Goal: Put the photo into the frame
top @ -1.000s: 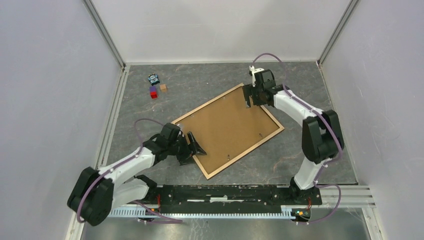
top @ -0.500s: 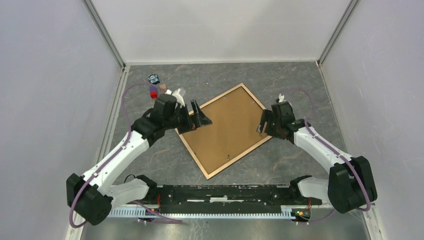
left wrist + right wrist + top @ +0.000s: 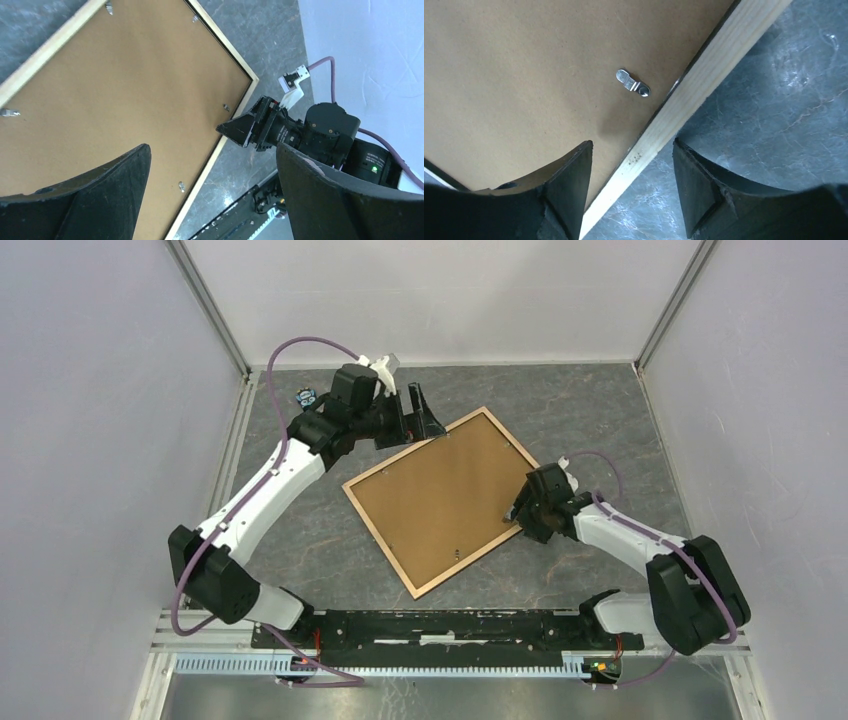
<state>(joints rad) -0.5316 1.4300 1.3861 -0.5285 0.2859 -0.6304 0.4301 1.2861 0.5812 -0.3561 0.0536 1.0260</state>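
Diagonally, the frame [image 3: 382, 539] lies back-up, pointing far-right.

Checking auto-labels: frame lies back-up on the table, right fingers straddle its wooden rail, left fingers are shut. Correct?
One error: the left fingers are not shut. They stand wide open with nothing between them, as the left wrist view shows. The rest holds: the frame lies back-up on the table and the right fingers straddle its wooden rail.
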